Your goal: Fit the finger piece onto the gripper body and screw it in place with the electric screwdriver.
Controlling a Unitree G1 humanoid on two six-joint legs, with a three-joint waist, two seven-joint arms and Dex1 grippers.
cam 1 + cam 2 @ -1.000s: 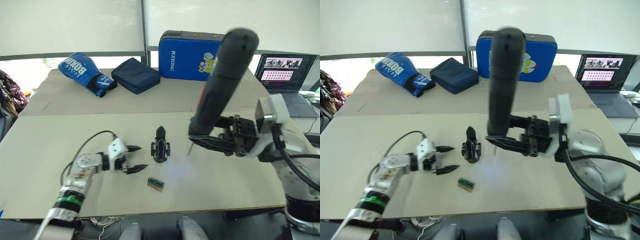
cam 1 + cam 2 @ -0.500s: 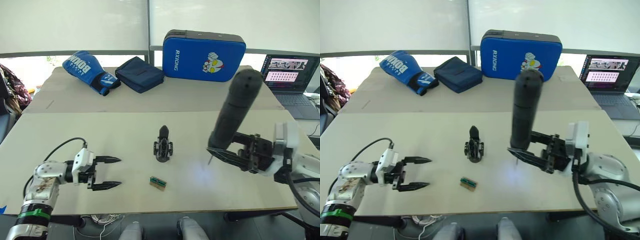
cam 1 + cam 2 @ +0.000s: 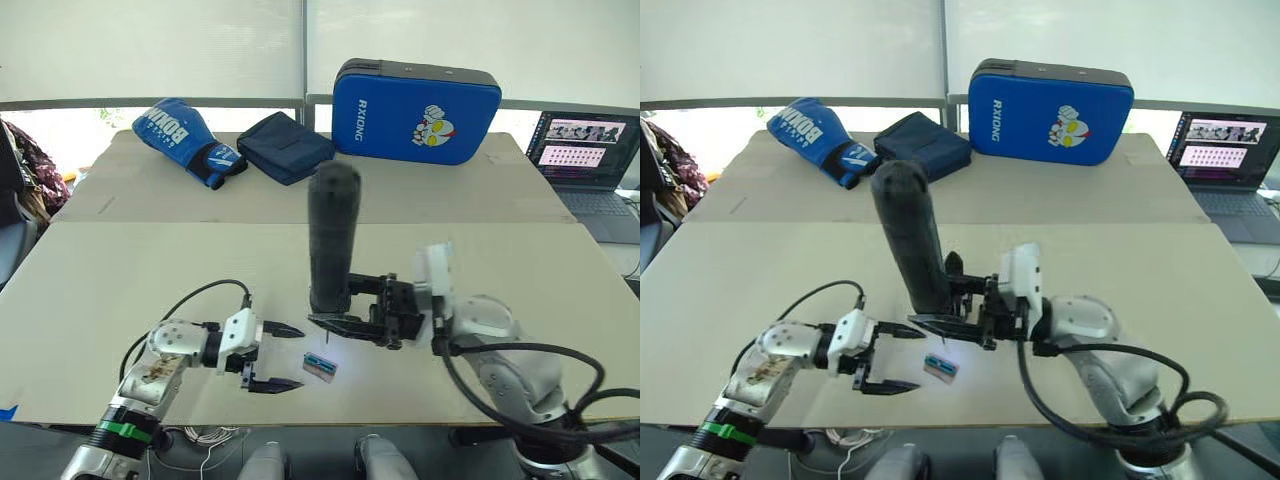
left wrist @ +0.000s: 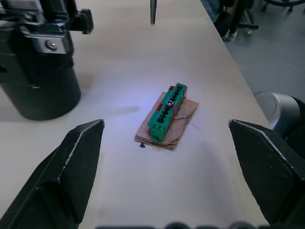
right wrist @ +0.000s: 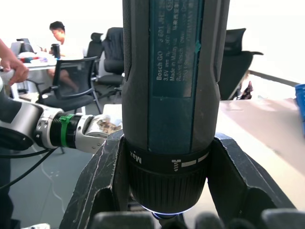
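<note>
- We work at a pale table (image 3: 90, 280), with a blue pad (image 3: 415, 98) at twelve o'clock.
- Our right gripper (image 3: 350, 322) clamps the electric screwdriver (image 3: 331, 240) upright, bit pointing down.
- The gripper body (image 3: 955, 266) stands just behind the screwdriver.
- Our left gripper (image 3: 285, 357) gapes wide, the green block (image 3: 320, 366) at its three o'clock.

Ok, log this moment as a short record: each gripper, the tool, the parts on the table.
right gripper: shut on the screwdriver, held upright, bit down
left gripper: open, holding nothing, fingertips just short of the green block
green block: flat on the table, on a tan backing
gripper body: behind the screwdriver, mostly hidden
finger piece: cannot tell whether it is fitted
background: boxing glove, navy pouch, blue pad, laptop
</note>
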